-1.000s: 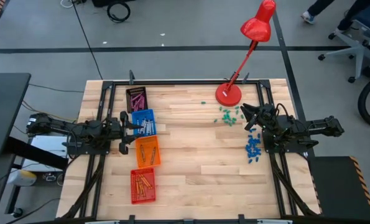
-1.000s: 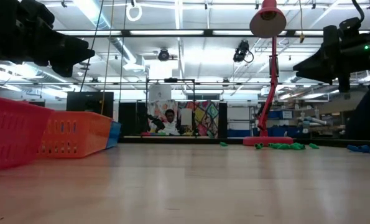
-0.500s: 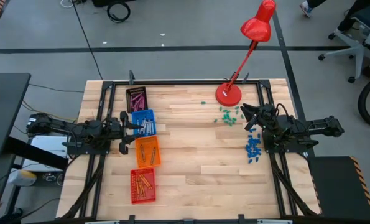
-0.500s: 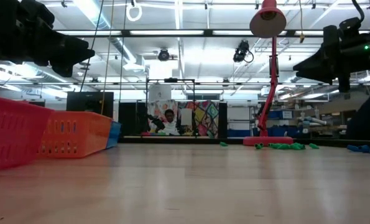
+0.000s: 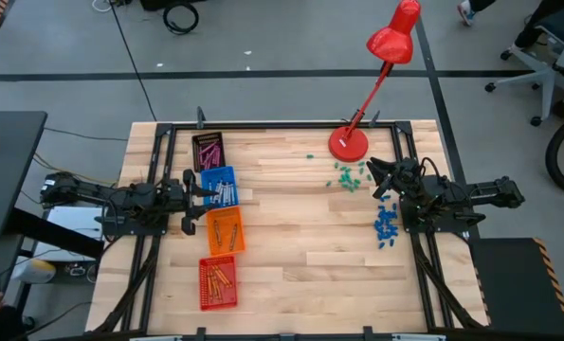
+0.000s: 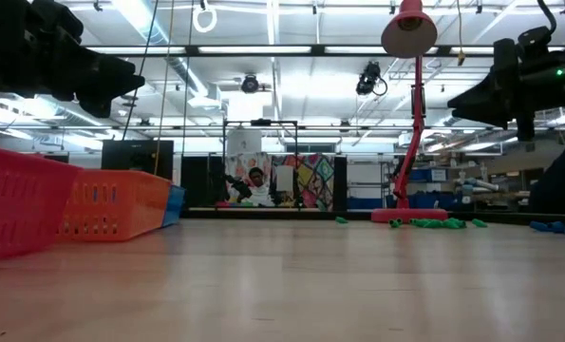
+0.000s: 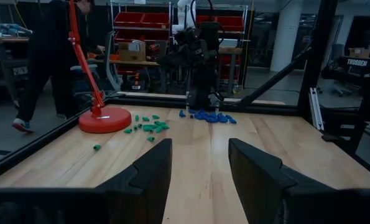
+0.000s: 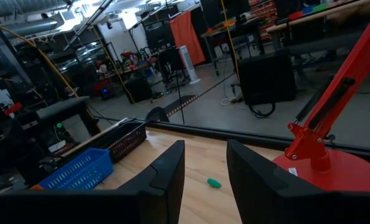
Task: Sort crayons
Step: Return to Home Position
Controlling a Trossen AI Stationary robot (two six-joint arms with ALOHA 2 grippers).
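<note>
Along the table's (image 5: 310,256) left edge: black bin (image 5: 209,134), blue bin (image 5: 209,185), orange bin (image 5: 213,242) and red bin (image 5: 227,299), in a row from far to near.
Left gripper (image 7: 200,149): raised at the left edge, just beside the blue bin, jaws parted and empty.
Right gripper (image 8: 204,152): near the right edge by the green bits (image 5: 348,177), jaws parted and empty.
Crayons (image 5: 209,152): pink in the black bin, grey in the blue bin, orange in the other two. They lie just beside the left jaws and well apart from the right.

left claw (image 7: 199,148) raised, fingers apart; right claw (image 8: 205,149) raised, fingers apart
</note>
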